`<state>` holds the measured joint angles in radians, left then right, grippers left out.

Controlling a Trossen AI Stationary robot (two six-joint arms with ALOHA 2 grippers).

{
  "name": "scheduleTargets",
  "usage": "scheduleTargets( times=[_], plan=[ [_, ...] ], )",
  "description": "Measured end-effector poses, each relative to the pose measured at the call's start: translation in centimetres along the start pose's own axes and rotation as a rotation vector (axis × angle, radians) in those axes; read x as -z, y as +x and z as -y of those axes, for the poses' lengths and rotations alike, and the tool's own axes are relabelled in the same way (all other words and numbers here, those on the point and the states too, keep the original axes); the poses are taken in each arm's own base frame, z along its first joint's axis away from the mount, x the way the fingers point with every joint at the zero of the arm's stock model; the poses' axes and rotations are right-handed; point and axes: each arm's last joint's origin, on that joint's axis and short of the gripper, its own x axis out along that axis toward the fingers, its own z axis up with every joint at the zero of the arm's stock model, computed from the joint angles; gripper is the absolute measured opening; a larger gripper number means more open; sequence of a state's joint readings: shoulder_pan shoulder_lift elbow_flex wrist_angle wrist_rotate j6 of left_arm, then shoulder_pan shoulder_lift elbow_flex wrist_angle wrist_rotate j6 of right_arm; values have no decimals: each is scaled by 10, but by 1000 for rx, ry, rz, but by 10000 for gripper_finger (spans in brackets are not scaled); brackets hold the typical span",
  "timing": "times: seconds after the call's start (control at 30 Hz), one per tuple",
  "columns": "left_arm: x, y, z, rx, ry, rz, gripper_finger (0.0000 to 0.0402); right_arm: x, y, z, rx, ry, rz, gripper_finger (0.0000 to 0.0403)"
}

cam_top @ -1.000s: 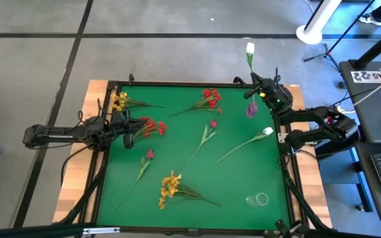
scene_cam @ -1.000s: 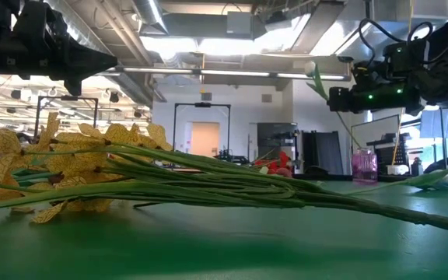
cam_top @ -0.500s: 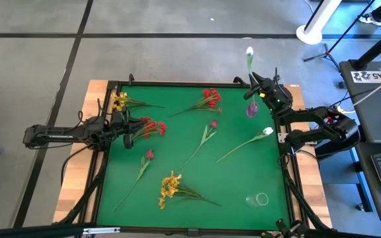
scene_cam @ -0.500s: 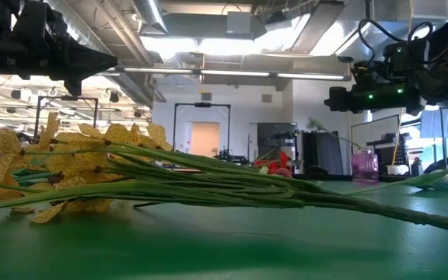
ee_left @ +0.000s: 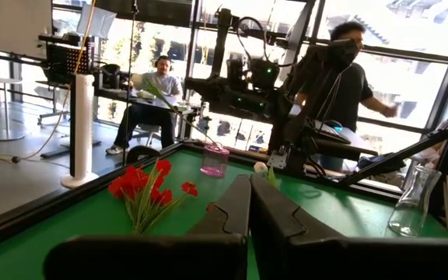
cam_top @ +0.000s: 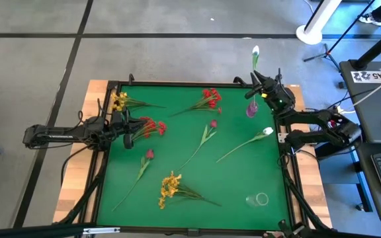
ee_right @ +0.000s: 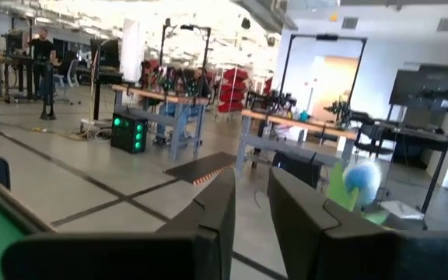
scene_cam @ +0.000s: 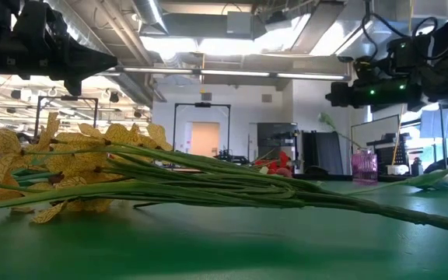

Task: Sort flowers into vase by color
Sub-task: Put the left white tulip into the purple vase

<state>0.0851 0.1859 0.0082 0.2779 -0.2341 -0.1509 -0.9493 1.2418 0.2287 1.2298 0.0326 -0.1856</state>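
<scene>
the white tulip (cam_top: pixel 255 52) stood in the pink vase (cam_top: pixel 251 109) at about one o'clock on the green surface (cam_top: pixel 243 178), leaning out past the far edge; its thin stem looked light and springy, best pinched mid-stem. just above it, the right tool (cam_top: pixel 259 84) had its fingers (ee_right: pixel 216 206) slightly parted and empty. the left tool (cam_top: pixel 128 125), shut and empty, hovered at nine o'clock by the red cluster (cam_top: pixel 150 127).

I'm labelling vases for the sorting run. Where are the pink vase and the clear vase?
pink vase (cam_top: pixel 251 110), high view, on its body.
clear vase (cam_top: pixel 259 199), high view, on its glass side.
</scene>
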Motion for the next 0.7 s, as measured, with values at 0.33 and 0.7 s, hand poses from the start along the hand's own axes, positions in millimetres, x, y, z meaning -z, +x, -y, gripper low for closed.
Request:
scheduleTargets(
  times=[0.33, 0.7],
  plan=[
    [0, 0, 0, 0, 0, 0, 0, -20, -13, 4, -1, 32, -8, 81],
    [0, 0, -1, -27, 5, 4, 0, -76, 8, 16, 36, 94, -396, 81]
  ],
)
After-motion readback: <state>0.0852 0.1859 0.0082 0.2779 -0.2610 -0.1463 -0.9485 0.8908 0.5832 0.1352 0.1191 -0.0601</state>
